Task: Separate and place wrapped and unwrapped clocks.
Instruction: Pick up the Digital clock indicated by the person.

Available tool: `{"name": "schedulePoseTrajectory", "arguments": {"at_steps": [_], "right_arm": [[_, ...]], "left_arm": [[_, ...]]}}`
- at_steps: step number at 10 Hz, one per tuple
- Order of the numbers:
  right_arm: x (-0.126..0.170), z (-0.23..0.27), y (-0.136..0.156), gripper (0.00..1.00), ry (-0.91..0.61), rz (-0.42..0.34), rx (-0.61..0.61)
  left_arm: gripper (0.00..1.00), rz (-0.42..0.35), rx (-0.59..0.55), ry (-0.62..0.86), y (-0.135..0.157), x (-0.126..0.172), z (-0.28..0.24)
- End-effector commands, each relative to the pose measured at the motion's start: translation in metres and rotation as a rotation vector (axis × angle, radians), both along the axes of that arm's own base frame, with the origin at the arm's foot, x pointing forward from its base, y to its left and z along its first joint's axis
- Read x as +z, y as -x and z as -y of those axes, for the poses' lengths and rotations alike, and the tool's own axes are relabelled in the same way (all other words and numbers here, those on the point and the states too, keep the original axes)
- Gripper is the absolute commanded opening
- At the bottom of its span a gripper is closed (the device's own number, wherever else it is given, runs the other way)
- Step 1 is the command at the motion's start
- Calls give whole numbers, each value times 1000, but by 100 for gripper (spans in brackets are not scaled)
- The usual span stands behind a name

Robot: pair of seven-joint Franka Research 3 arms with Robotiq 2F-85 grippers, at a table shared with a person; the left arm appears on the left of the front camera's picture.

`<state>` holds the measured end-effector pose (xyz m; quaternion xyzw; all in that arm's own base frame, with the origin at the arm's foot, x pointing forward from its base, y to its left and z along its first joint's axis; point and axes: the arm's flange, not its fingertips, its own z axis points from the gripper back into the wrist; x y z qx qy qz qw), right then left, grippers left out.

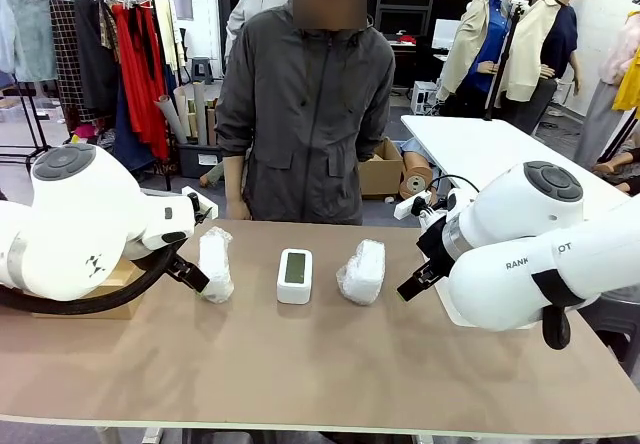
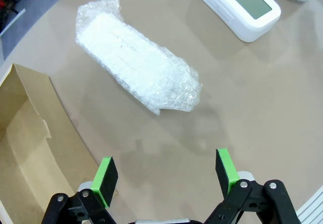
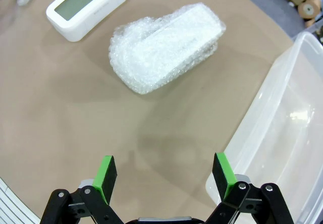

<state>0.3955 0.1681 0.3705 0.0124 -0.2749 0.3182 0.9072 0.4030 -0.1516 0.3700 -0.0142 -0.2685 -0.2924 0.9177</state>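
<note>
Three items lie in a row across the middle of the table [image 1: 300, 374], each apart from its neighbour. The left bundle [image 2: 136, 62] is a clock in bubble wrap. The bare clock [image 1: 295, 276] lies in the centre, screen up. The right bundle [image 3: 166, 45] is wrapped like the left one. A person [image 1: 305, 104] stands at the far edge, hands down, touching nothing.

Left claw [image 2: 166, 176]: released, jaws wide, nothing between the pads. It hangs just near of the left bundle, not touching. A cardboard box [image 2: 30, 133] sits at the table's left edge.

Right claw [image 3: 164, 176]: released, jaws wide, empty. It is near the right bundle but clear of it. A clear plastic bin [image 3: 287, 123] sits to the right.

Handling, as judged:
- The bundles look light, with a hard core under a soft, springy skin. The film is probably slick and will give before the pads bite.
- Best hold is across the short width at mid-length, over the solid body.
- Avoid the loose crumpled ends, which may slip or tear free.
- The bare clock looks rigid, smooth and somewhat slippery. Pinch its two long side walls, and keep the pads off the screen, which may scratch.
</note>
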Motion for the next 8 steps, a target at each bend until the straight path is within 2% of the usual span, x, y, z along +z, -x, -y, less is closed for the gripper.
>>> {"name": "schedulePoseTrajectory", "arguments": {"at_steps": [1,4,5,6,8], "right_arm": [[4,-1,-2,100,-49,-52,33],[13,-7,2,100,-117,-127,100],[17,-10,2,100,-134,-153,124],[27,-11,1,100,-164,-178,164],[58,-7,-4,100,-227,-210,293]], "left_arm": [[100,-48,-29,-36,-2,9,4],[100,-134,-130,4,1,30,8],[100,-140,-180,38,1,40,5],[100,-126,-276,118,3,52,0],[100,-92,-416,205,4,77,-8]]}}
